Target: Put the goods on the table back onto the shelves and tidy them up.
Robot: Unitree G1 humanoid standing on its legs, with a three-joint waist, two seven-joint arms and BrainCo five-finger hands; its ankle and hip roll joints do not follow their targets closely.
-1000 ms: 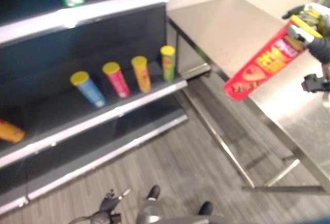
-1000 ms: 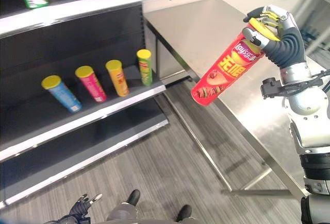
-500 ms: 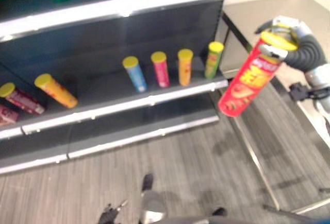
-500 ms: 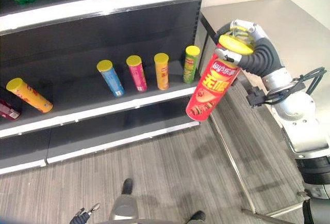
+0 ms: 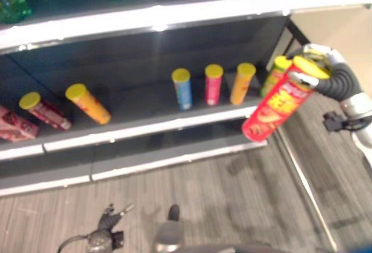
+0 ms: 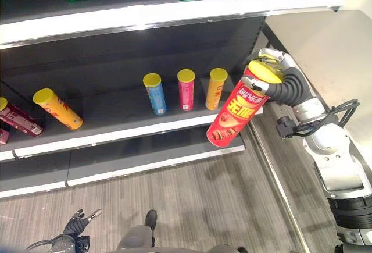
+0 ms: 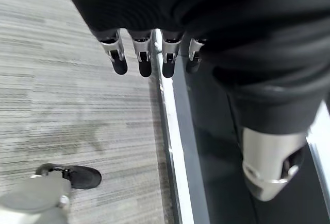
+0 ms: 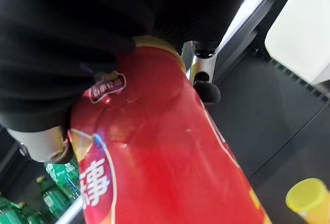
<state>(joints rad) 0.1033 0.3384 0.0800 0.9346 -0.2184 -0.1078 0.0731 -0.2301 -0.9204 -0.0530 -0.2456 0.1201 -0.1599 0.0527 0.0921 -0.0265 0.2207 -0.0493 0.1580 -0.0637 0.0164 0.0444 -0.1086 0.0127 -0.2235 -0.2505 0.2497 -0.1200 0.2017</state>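
Left hand (image 7: 149,59) hangs low near the floor, fingers relaxed (idle). Right hand (image 6: 273,75) grips the red can (image 6: 235,113) by its lid end, tilted. I'd level it, then stand it on the shelf (image 6: 133,131) beside the orange can (image 6: 216,88).

Dark shelf (image 6: 116,131) carries yellow-lidded tubes: blue (image 6: 155,93), pink (image 6: 186,89), orange (image 6: 215,88)
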